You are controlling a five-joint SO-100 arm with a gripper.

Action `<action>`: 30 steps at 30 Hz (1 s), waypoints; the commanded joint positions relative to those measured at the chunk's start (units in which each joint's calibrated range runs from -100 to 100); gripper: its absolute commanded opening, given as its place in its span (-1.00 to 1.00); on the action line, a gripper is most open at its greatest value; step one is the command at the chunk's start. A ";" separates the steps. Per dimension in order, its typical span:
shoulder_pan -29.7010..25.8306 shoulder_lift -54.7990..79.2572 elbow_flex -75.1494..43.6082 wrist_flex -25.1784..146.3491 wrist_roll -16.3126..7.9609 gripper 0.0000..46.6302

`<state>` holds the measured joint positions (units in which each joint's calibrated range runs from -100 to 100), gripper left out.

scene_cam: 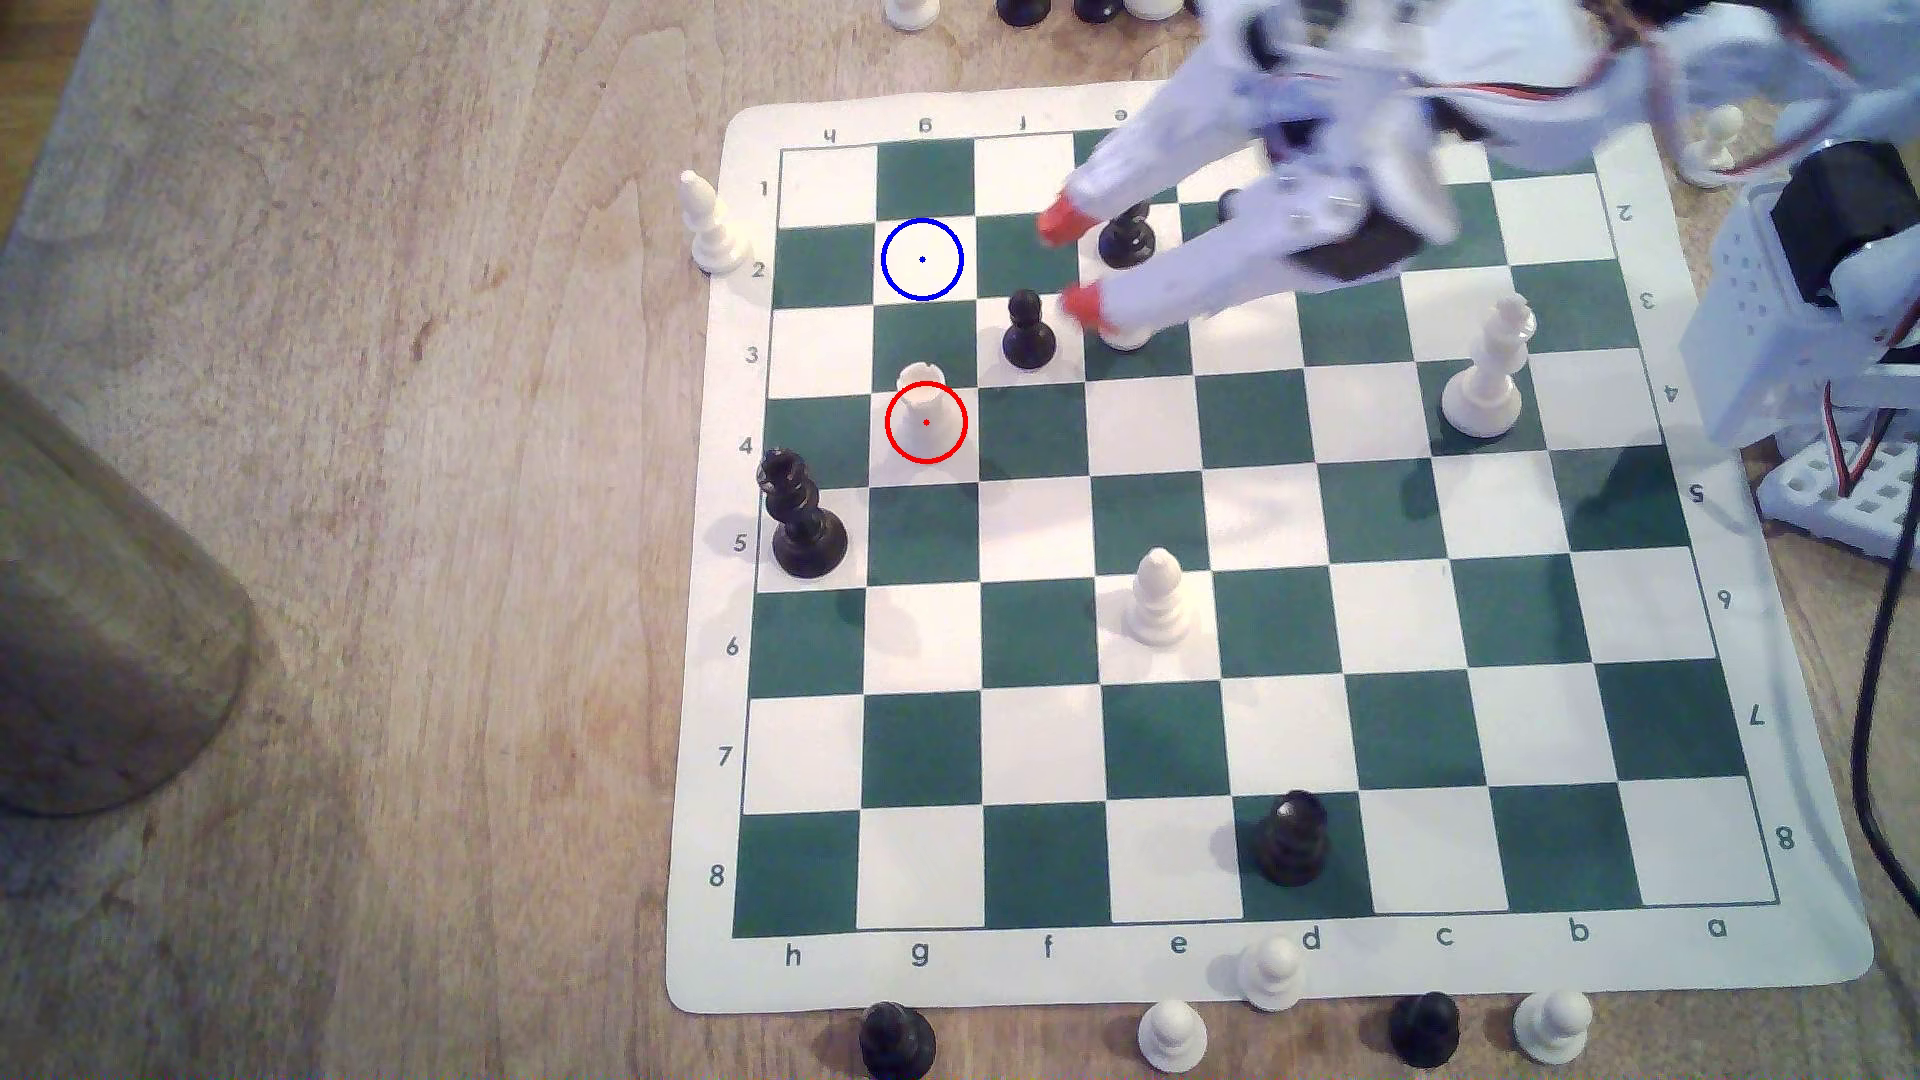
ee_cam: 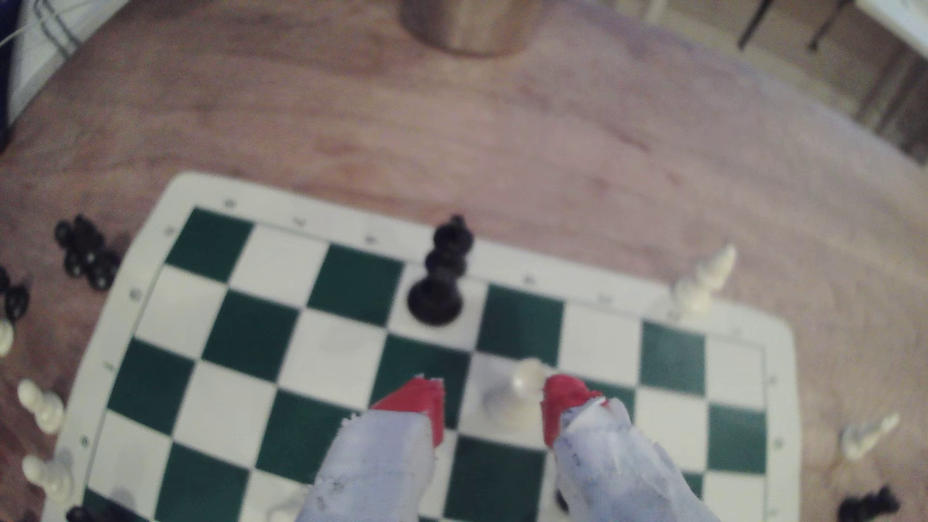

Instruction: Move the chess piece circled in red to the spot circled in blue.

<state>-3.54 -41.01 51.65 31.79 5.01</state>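
The cream-white rook (scene_cam: 922,393) stands upright on the red-ringed white square, near the board's edge at the exterior view's left. The spot (scene_cam: 922,259) is a bare white square with a blue ring, two squares beyond the rook in the same file. My gripper (scene_cam: 1070,262) hovers open above the board, to the exterior view's right of both, with its red fingertips (scene_cam: 1060,220) apart and nothing between them. In the wrist view the gripper (ee_cam: 492,406) frames the blurred rook (ee_cam: 519,396), which stands farther off.
Two black pawns (scene_cam: 1028,330) (scene_cam: 1127,234) and a white pawn (scene_cam: 1124,334) stand right under the fingers. A black king (scene_cam: 800,519) stands close to the rook. A white bishop (scene_cam: 1156,602) and a white king (scene_cam: 1486,369) stand farther off. A wooden cylinder (scene_cam: 104,623) stands off the board.
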 commanded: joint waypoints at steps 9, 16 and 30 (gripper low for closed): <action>1.08 18.43 -10.85 -6.40 -9.91 -0.24; 2.41 26.58 -10.49 -12.38 -9.47 -0.19; 3.97 37.96 -14.21 -20.90 -8.79 -0.17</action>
<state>-0.07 -2.81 42.70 12.19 -4.13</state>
